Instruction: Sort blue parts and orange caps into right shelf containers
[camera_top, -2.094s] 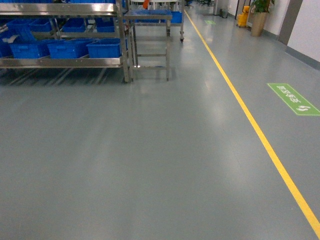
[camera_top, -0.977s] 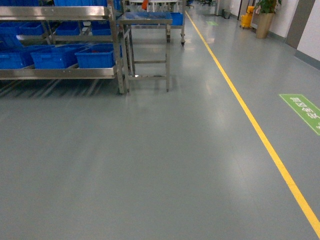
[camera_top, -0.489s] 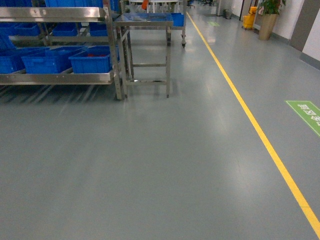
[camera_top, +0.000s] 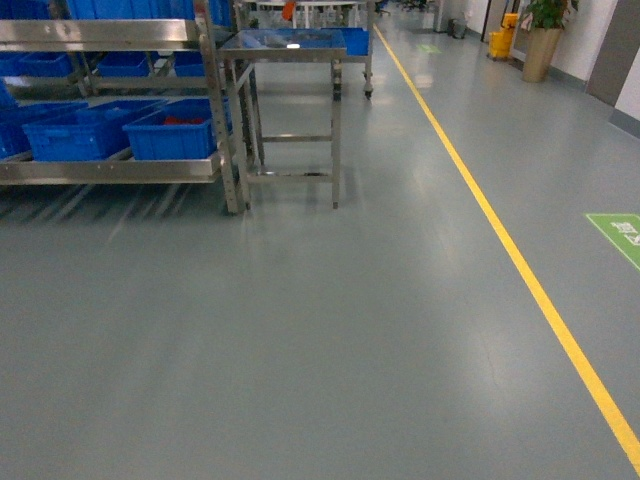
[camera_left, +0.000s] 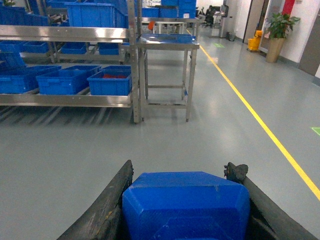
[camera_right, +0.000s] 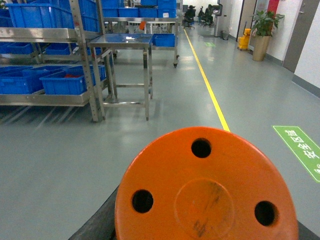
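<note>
- The steel shelf rack (camera_top: 110, 165) stands far left; blue crates (camera_top: 170, 135) sit in a row on its lower level, the rightmost holding something red.
- Just right of the rack's corner post stands a steel table (camera_top: 285, 45).
- Bare grey floor (camera_top: 320, 330) runs wide to the yellow line (camera_top: 520, 270).
- The left gripper (camera_left: 185, 200) is closed around a blue part (camera_left: 186, 205).
- The right gripper (camera_right: 205, 225), mostly hidden, carries an orange cap (camera_right: 205, 187); its fingers are barely visible.

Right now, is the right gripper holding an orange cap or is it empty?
Holding. In the right wrist view the orange cap, a round disc with three holes, fills the foreground between the dark jaws of the right gripper.
</note>
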